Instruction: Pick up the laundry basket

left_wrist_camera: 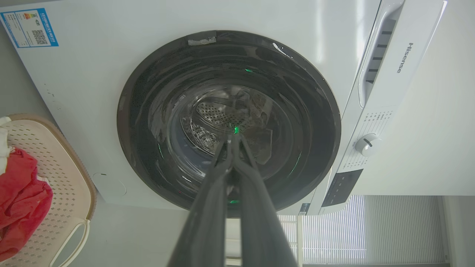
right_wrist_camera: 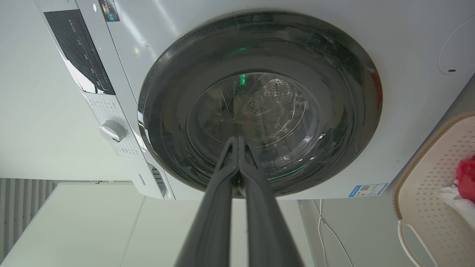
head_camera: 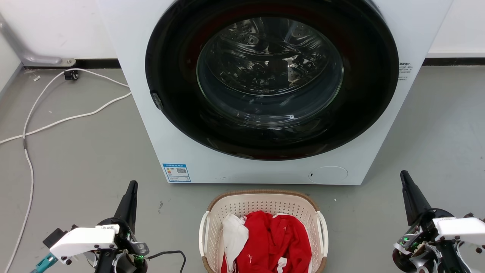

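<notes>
Currently the laundry basket [head_camera: 261,204] sits on the floor just in front of the washing machine [head_camera: 151,132], below its round glass door [head_camera: 271,79]. Inside the basket are a red garment [head_camera: 278,237] and a white cloth [head_camera: 233,235]. Left gripper [head_camera: 132,187] and right gripper [head_camera: 405,178] flank the basket, well apart from it, jaws pressed together, holding nothing. White cable [head_camera: 57,121] lies left of the machine.

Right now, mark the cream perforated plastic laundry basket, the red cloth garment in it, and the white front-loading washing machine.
laundry basket [head_camera: 257,204]: head view, perforated far inner wall.
red garment [head_camera: 278,235]: head view, middle of the bunched cloth.
washing machine [head_camera: 235,170]: head view, lower white front panel.
</notes>
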{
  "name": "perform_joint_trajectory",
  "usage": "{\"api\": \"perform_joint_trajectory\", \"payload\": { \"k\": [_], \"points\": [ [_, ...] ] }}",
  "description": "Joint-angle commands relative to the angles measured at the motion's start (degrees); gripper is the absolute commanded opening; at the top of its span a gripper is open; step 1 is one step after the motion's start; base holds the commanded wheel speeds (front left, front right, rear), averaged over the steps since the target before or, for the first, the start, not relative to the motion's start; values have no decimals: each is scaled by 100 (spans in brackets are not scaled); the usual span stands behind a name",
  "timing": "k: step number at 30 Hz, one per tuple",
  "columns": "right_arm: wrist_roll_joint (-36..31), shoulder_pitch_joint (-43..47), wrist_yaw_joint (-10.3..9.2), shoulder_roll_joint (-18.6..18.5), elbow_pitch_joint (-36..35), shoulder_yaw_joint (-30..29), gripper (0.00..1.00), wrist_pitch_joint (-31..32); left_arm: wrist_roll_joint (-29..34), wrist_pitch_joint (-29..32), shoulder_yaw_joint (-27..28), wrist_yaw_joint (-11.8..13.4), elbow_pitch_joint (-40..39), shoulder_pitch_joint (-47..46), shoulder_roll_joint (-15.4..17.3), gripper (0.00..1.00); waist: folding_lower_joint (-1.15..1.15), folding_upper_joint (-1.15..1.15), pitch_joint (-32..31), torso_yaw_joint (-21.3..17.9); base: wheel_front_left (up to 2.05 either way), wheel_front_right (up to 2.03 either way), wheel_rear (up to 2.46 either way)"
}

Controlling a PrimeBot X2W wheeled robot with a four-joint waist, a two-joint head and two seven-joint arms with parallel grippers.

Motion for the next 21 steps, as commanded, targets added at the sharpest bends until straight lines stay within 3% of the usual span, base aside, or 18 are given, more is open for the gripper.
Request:
{"api": "perform_joint_trajectory", "payload": {
  "k": [1, 21],
  "points": [
    [-19, -64, 0, 20, 3, -12, 0, 15, 39, 12, 20, -20, 6, -60, -7, 0, 0, 0, 0, 0, 0, 0, 0],
    [-31, -65, 0, 27, 4, -20, 0, 20, 44, 19, 29, -20, 7, -62, -11, 0, 0, 0, 0, 0, 0, 0, 0]
  ]
}}
